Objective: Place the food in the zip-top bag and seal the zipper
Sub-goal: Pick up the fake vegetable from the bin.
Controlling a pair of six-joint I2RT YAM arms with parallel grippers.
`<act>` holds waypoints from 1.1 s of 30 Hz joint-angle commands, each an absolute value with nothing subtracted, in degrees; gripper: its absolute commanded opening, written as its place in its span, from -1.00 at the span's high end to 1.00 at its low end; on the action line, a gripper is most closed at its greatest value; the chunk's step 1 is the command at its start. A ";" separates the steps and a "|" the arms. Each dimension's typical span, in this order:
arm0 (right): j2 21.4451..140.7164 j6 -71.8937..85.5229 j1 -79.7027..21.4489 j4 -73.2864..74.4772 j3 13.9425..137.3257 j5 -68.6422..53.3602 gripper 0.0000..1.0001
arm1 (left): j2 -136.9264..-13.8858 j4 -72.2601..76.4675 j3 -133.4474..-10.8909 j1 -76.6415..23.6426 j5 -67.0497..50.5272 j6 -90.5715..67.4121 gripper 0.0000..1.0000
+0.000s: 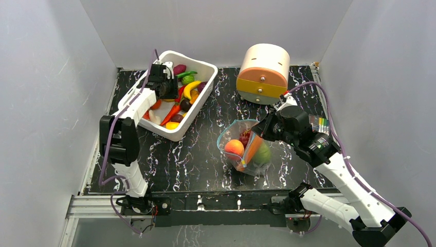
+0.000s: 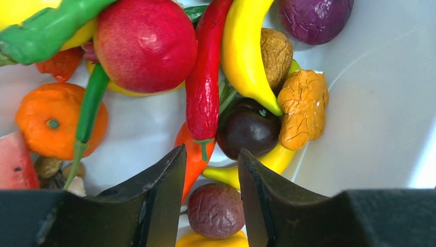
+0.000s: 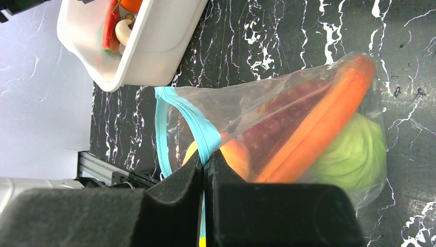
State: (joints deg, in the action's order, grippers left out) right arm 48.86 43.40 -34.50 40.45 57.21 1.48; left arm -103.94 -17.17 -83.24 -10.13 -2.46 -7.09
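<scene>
My left gripper [image 1: 163, 92] reaches down into the white bin [image 1: 203, 67] of toy food. Its jaws [image 2: 212, 149] are part open and empty above a wrinkled purple fruit [image 2: 216, 210]. Around it lie a red chili [image 2: 203, 87], a banana [image 2: 247, 51], a dark plum [image 2: 248, 128] and an orange [image 2: 51, 126]. The zip-top bag [image 1: 247, 146] stands open on the table, holding a peach [image 1: 234, 148], red grapes [image 3: 288, 110], a carrot [image 3: 319, 123] and a green cabbage [image 3: 355, 154]. My right gripper [image 3: 204, 154] is shut on the bag's teal zipper [image 3: 190, 116], holding the mouth up.
A round cream and orange drawer box [image 1: 263, 72] stands behind the bag. A pack of coloured markers [image 1: 321, 123] lies by the right wall. White walls enclose the black marbled table [image 1: 195, 154] on three sides. The bin's corner [image 3: 149, 56] sits close to the bag's mouth.
</scene>
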 commanded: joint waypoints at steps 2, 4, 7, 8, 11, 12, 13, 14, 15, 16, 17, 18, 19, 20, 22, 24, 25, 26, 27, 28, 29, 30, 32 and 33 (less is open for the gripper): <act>48.72 43.35 -34.60 35.67 59.82 1.54 1.00 | -105.42 -13.32 -82.68 -9.58 -6.03 -5.16 0.18; 48.99 43.34 -34.61 35.69 60.09 1.47 1.00 | -106.38 -12.58 -82.38 -9.58 -6.28 -4.47 0.16; 49.34 43.36 -34.58 35.85 60.30 1.40 1.00 | -108.01 -12.52 -82.94 -9.49 -5.48 -4.17 0.15; 49.43 43.38 -34.62 35.86 60.43 1.41 1.00 | -108.37 -12.32 -82.97 -9.49 -5.52 -4.16 0.13; 49.59 43.49 -34.63 35.96 60.72 1.34 1.00 | -109.82 -11.67 -83.22 -9.39 -6.02 -4.35 0.05; 49.65 43.58 -34.63 35.99 60.81 1.35 1.00 | -110.37 -11.96 -83.57 -9.33 -6.27 -4.47 0.04; 49.70 43.65 -34.63 35.95 60.88 1.43 1.00 | -110.94 -12.02 -83.80 -9.36 -6.51 -4.48 0.05; 49.74 43.74 -34.63 35.99 60.91 1.43 1.00 | -111.37 -11.96 -83.92 -9.32 -6.58 -4.53 0.05; 49.77 43.99 -34.56 36.06 60.91 1.46 1.00 | -111.69 -11.88 -83.93 -9.32 -6.71 -4.63 0.07; 49.83 44.13 -34.61 36.10 60.91 1.37 1.00 | -111.89 -11.93 -83.94 -9.32 -6.61 -4.61 0.11; 49.83 44.21 -34.57 36.12 60.95 1.26 1.00 | -112.18 -12.01 -83.94 -9.31 -6.45 -4.64 0.16; 49.75 44.43 -34.62 36.17 60.91 1.18 1.00 | -112.23 -12.04 -83.87 -9.32 -6.35 -4.68 0.21; 49.75 44.56 -34.63 36.25 60.80 1.10 1.00 | -112.35 -12.00 -83.78 -9.32 -6.33 -4.70 0.26; 49.63 44.68 -34.63 36.14 60.63 1.14 1.00 | -112.39 -11.96 -83.62 -9.27 -6.41 -4.80 0.31; 49.49 45.05 -34.57 35.97 60.25 1.02 1.00 | -112.54 -12.30 -83.45 -9.30 -6.56 -5.30 0.44; 49.48 45.21 -34.61 35.79 60.14 0.93 1.00 | -112.40 -12.60 -82.94 -9.32 -6.51 -6.05 0.48; 49.48 45.23 -34.63 35.70 60.19 0.89 1.00 | -112.20 -12.39 -82.44 -9.32 -6.63 -6.40 0.48; 49.48 45.24 -34.63 35.76 60.26 0.81 1.00 | -111.91 -12.06 -81.87 -9.32 -6.86 -6.60 0.45; 49.48 45.22 -34.58 35.69 60.35 0.82 1.00 | -111.75 -11.64 -81.37 -9.29 -7.34 -6.80 0.39; 49.48 45.19 -34.62 35.70 60.44 0.87 1.00 | -111.64 -11.36 -81.04 -9.31 -7.69 -6.91 0.33; 49.48 45.25 -34.61 35.70 60.54 0.90 1.00 | -111.60 -11.31 -80.89 -9.32 -7.96 -7.02 0.30; 49.41 45.22 -34.63 35.77 60.66 1.04 1.00 | -111.55 -11.30 -80.86 -9.32 -8.07 -7.10 0.30; 49.19 45.13 -34.62 35.90 60.62 1.01 1.00 | -111.49 -11.64 -81.03 -9.32 -8.16 -7.20 0.29; 49.09 45.10 -34.57 36.01 60.50 1.03 1.00 | -111.34 -11.80 -81.09 -9.32 -8.17 -7.21 0.32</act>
State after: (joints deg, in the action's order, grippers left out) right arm 50.15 45.04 -34.50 40.10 57.65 1.08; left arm -112.51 -11.03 -81.71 -9.21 -6.11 -6.63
